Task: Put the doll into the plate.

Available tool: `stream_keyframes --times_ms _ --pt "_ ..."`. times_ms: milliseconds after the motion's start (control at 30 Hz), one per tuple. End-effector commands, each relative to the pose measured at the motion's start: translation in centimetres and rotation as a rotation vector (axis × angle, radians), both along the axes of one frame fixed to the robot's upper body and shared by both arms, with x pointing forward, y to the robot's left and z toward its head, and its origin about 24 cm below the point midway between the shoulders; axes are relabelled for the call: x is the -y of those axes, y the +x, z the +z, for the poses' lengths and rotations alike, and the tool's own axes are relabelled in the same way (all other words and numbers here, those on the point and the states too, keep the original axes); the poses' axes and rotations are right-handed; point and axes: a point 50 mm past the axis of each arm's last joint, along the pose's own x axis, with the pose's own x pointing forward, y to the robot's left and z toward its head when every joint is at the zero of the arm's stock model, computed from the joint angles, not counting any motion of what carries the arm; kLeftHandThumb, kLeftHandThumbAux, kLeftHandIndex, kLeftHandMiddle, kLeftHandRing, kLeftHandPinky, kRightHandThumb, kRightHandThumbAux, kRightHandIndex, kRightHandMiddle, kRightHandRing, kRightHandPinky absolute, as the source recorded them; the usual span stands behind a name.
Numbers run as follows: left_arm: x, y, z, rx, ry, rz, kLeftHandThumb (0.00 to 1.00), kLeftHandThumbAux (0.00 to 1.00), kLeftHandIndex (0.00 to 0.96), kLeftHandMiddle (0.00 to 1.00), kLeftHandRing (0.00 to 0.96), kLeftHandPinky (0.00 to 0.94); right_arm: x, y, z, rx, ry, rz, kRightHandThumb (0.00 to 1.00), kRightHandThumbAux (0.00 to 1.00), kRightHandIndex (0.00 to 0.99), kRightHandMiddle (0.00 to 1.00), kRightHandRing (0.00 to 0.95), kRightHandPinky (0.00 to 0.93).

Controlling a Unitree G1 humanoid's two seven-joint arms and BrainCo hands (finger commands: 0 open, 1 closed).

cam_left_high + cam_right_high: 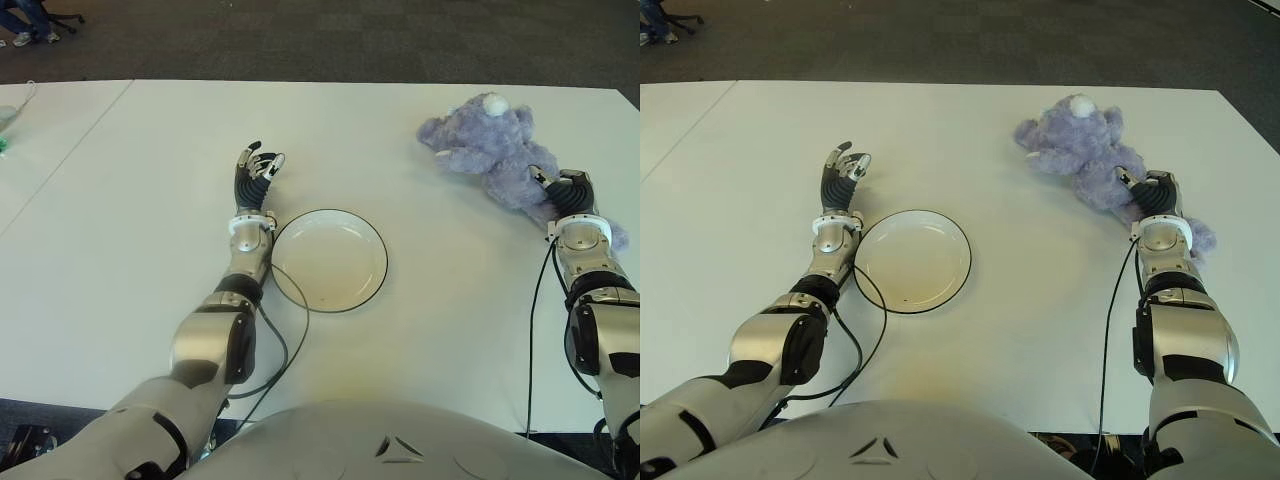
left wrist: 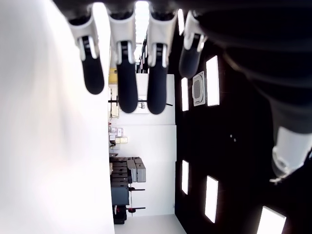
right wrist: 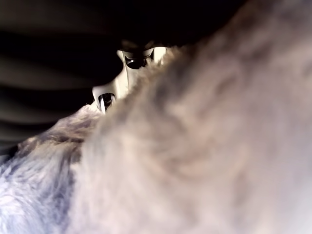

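Right wrist view is almost filled with purple fur: the doll (image 3: pixel 195 146) presses against the palm, and only two pale finger joints show above the fur. From the eye views, the doll (image 1: pixel 490 150) lies on the white table (image 1: pixel 150 200) at the far right, and the right hand (image 1: pixel 566 190) lies on the doll's near end, with the fingers sunk into the plush. Whether these fingers are closed around the doll or only lie on it, I cannot tell. The doll's head with a white spot points away from the fingertips, toward the far edge of the table, which is near to it. The right edge of the table is also close, just outside the right hand.

Between the doll and the plate (image 1: pixel 370 290) the table surface is bare. The plate is white with a dark rim and nothing is in it. It lies on the thumb side of the left forearm, just beside the wrist, behind the fingertips.

The left hand (image 1: pixel 256 172) shows just beyond the plate's left edge. Its fingers (image 2: pixel 127 73) are half bent and a little spread, and they hold nothing. Ahead of them the table is bare up to the far edge. A black cable (image 1: pixel 285 345) curves from the left arm along the plate's near rim. No writing can be read on anything.
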Motion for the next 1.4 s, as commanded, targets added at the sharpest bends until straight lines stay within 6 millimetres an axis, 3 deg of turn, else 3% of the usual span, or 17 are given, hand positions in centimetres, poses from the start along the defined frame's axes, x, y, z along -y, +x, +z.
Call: stream_keyframes --times_ms 33,200,600,1400 --pt "0.8 -9.5 -10.0 -0.488 -0.04 0.032 0.0 0.539 0.175 0.345 0.327 0.253 0.2 -0.8 -1.0 -0.033 0.017 -0.009 0.696 0.718 0.44 0.816 0.826 0.762" --pt "0.8 -9.6 -10.1 -0.493 -0.034 0.032 0.0 0.537 0.177 0.35 0.333 0.277 0.0 -0.4 -0.7 -0.018 0.009 0.001 0.695 0.719 0.44 0.817 0.827 0.753" --pt "0.6 -9.4 -10.0 -0.485 -0.063 0.041 0.0 0.585 0.182 0.368 0.353 0.293 -3.7 1.5 1.8 0.234 -0.06 0.226 0.695 0.718 0.44 0.826 0.835 0.786" --pt "0.6 -9.2 -9.9 -0.486 -0.047 0.035 0.0 0.586 0.186 0.373 0.359 0.3 -9.6 0.9 2.9 0.487 -0.033 0.562 0.7 0.717 0.439 0.864 0.864 0.831"
